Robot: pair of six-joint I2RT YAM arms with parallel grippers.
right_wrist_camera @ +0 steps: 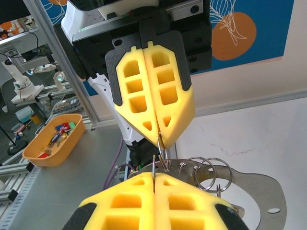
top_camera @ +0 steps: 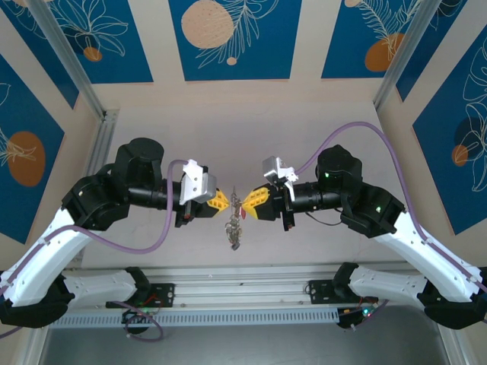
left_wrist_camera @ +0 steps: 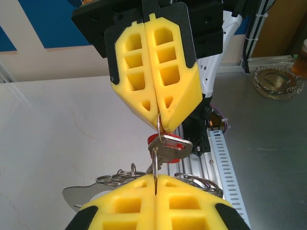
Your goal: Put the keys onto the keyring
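Two grippers meet tip to tip, left gripper (top_camera: 221, 200) and right gripper (top_camera: 249, 199) both clenched on the thin keyring (left_wrist_camera: 156, 167), a red-headed key (left_wrist_camera: 170, 145) hanging there; beyond, an orange bowl (right_wrist_camera: 67, 148) holds more coloured keys (right_wrist_camera: 56, 135)

layout, landmark keyring (top_camera: 237, 202); keyring is hanging in the air above the table (top_camera: 304, 129), near its middle; left gripper (top_camera: 219, 200) is touching keyring from the left; right gripper (top_camera: 254, 201) is touching keyring from the right, facing the left gripper; keys (top_camera: 234, 230) are dangling directly below keyring, off the table
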